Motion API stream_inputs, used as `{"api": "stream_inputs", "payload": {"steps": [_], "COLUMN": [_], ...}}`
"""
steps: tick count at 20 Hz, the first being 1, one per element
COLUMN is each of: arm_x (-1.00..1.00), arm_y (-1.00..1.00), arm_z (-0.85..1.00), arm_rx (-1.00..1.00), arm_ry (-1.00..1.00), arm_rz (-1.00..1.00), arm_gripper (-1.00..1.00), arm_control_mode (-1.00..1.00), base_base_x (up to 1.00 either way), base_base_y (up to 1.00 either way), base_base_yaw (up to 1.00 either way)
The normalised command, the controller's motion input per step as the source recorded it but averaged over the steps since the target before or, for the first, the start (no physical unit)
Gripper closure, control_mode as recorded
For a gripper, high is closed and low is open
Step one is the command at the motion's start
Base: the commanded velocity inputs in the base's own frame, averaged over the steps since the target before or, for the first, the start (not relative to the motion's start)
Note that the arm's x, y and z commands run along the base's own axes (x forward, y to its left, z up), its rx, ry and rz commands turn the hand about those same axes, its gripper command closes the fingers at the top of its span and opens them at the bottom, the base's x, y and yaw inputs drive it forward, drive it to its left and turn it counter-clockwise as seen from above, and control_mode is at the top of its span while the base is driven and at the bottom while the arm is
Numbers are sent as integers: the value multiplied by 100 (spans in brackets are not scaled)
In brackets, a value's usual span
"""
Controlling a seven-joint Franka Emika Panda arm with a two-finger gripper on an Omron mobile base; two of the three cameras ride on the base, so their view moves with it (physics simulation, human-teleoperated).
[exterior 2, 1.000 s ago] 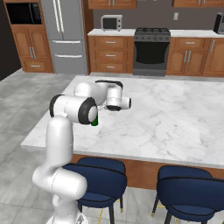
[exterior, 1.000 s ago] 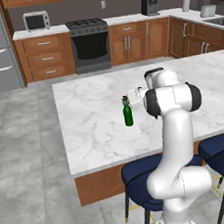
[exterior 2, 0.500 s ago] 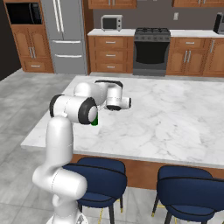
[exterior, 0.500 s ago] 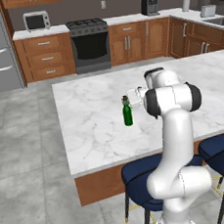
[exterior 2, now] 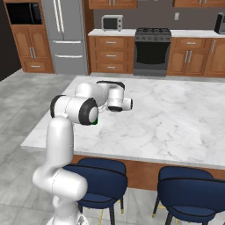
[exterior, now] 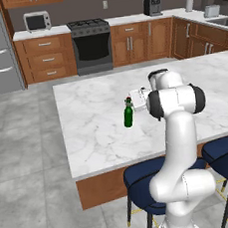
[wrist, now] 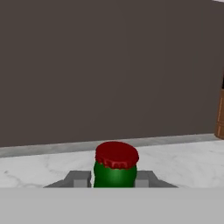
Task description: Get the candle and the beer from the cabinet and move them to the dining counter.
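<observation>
**Beer tilted at the island, neck in the grip**

The beer leans at the dining counter [exterior: 97, 128], near the counter's left end. Navy stools [exterior 2: 193, 193] sit along the near edge. The gripper [wrist: 114, 178] has its jaws narrowed on the bottle's neck under the red cap [wrist: 116, 155].

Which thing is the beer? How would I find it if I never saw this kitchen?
Look at the big white marble dining counter with blue stools under it. Toward its left end, by the white robot arm, the beer is tilted, held at the neck by the gripper. It is a slim dark green bottle with a red cap.
</observation>
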Motion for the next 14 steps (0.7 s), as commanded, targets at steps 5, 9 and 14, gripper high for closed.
{"api": "stream_inputs", "payload": {"steps": [5, 9, 14], "arm_x": [0, 0, 0], "arm_y": [0, 0, 1], "arm_z": [0, 0, -4], "arm_rx": [0, 0, 0], "arm_ry": [0, 0, 0], "arm_rz": [0, 0, 0], "arm_gripper": [100, 100, 100], "arm_control_mode": [-100, -100, -100], "base_base_x": [0, 0, 0], "base_base_y": [0, 0, 0], "base_base_yaw": [0, 0, 0]}}
